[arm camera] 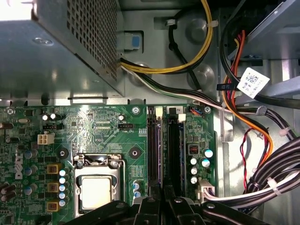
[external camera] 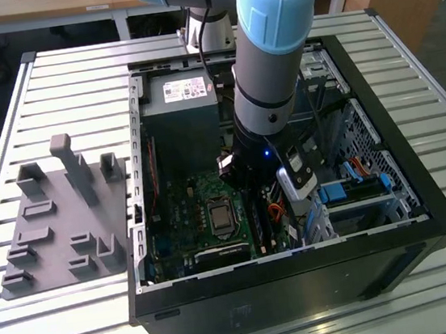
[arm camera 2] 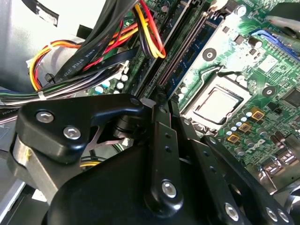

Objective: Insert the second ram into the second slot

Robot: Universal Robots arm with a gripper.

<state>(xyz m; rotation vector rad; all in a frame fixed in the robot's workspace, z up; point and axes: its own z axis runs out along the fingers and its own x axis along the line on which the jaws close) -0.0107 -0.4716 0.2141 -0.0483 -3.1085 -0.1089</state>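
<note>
An open computer case [external camera: 396,251] lies on its side on a slatted metal worktop [external camera: 66,80]. On the exterior view's left of the case sits a grey holder tray [external camera: 55,228] with upright pegs. The robot arm [external camera: 275,63] reaches down from the far side into the case, over the green main board [external camera: 184,212].

In both wrist views the tool [arm camera 2: 164,107] [arm camera: 162,194] hangs low above the board. Its two black fingers [arm camera 2: 161,140] are pressed together, with nothing seen between them. The tips stand over one end of the memory slots, beside the processor socket [arm camera: 96,192] with its bare metal lid.

The second ram [arm camera 2: 192,63] [arm camera: 160,150] stands on edge in the row of long slots, showing as a thin dark-blue strip along a black slot [arm camera: 173,150]. It runs straight away from the fingertips toward the far edge of the board. Whether the tips touch its top edge, and whether it sits fully down in the slot, I cannot tell. In the exterior view the slots lie just on that view's right of the socket [external camera: 221,214], partly hidden by the arm.

A bundle of red, yellow and black cables [arm camera 2: 93,51] passes near the tool on the side away from the socket. The perforated power supply box [arm camera: 56,42] sits at the far end of the board. Light-blue drive brackets [external camera: 348,192] lie on the exterior view's right inside the case.
</note>
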